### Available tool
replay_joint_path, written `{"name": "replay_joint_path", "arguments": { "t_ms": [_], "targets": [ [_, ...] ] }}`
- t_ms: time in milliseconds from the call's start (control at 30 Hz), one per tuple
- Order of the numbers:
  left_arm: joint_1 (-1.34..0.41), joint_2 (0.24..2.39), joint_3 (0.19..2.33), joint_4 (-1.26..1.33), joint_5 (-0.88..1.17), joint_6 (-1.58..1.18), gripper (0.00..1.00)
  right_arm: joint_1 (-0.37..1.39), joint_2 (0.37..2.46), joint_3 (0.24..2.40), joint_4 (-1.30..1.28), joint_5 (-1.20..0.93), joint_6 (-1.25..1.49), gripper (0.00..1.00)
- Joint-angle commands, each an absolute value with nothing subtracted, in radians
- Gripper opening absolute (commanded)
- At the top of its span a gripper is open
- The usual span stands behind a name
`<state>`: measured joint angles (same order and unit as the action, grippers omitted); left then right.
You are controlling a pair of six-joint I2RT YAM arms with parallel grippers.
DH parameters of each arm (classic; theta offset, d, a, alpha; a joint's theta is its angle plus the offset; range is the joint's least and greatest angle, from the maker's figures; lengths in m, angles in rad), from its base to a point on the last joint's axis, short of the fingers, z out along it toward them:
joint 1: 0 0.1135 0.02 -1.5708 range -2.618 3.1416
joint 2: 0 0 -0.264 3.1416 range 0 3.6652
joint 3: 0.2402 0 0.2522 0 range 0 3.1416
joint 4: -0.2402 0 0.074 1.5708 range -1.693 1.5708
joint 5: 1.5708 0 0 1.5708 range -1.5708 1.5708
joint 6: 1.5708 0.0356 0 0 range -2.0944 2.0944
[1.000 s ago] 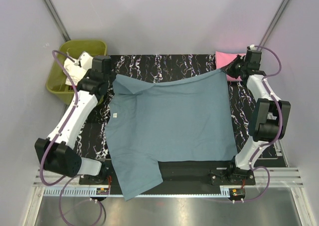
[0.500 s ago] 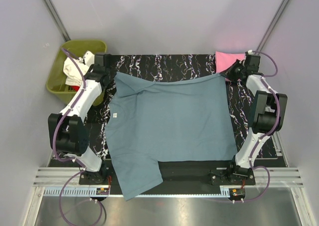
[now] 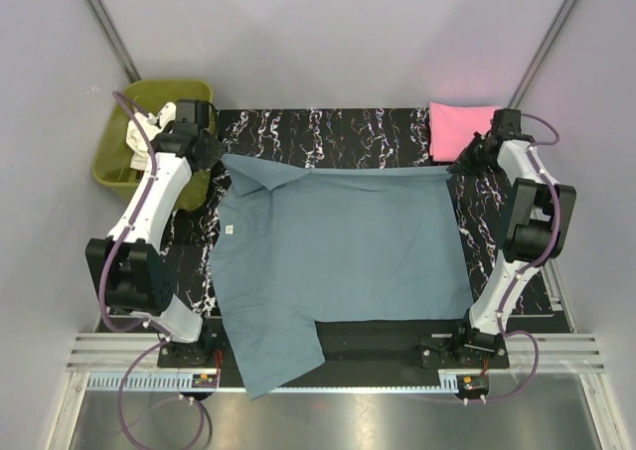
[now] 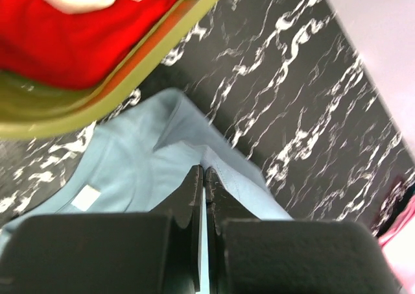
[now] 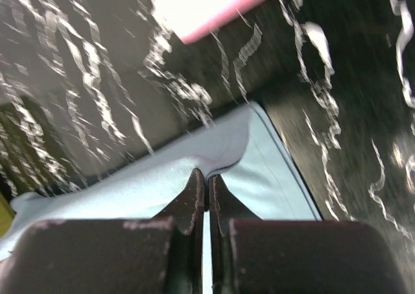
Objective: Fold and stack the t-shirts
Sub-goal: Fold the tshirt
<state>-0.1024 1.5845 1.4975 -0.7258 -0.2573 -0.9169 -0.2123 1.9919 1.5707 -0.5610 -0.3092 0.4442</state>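
1. At the far left, the olive-green tub (image 3: 117, 167) stands on the table's far-left corner. It holds a cream-white t-shirt (image 3: 149, 144) bunched on top of a red t-shirt (image 4: 58, 37).
2. The left gripper (image 4: 203, 177) is closed, its fingertips pinching the far-left corner of the blue-grey t-shirt (image 3: 343, 251), just beside the tub.
3. The blue-grey t-shirt lies spread flat over most of the black marbled table (image 3: 328, 127). Its long axis runs left to right. A small white tag (image 3: 230, 229) sits at its left edge and the sleeves are at the two left corners, so the neck end points left and the straight hem faces right. The near-left sleeve (image 3: 278, 356) overhangs the table's near edge. The far edge runs taut and nearly straight between the two grippers.
4. The right gripper (image 5: 207, 180) is closed too, nipping the far-right corner of the same shirt, where the cloth rises in a small ridge.
5. The pink t-shirt (image 3: 459, 129) lies folded at the table's far-right corner, just beyond the right gripper and apart from the blue-grey cloth.
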Motion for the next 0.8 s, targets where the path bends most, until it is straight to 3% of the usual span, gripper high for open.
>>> {"name": "replay_joint_path", "arguments": {
  "t_ms": [0,533,767],
  "targets": [
    [-0.097,1.506,1.461,-0.781,-0.212,-0.873,0.00,-0.218,1.904,1.549,-0.641,-0.253,0.417,0.00],
    [-0.117,1.364,1.072,-0.769,-0.138,-0.847,0.00,-0.218,1.796,1.301,-0.562,-0.198,0.457,0.00],
    [-0.126,1.319,0.967,-0.781,-0.224,-0.874,0.00,-0.218,1.813,1.267,-0.572,-0.163,0.472,0.00]
  ]
}}
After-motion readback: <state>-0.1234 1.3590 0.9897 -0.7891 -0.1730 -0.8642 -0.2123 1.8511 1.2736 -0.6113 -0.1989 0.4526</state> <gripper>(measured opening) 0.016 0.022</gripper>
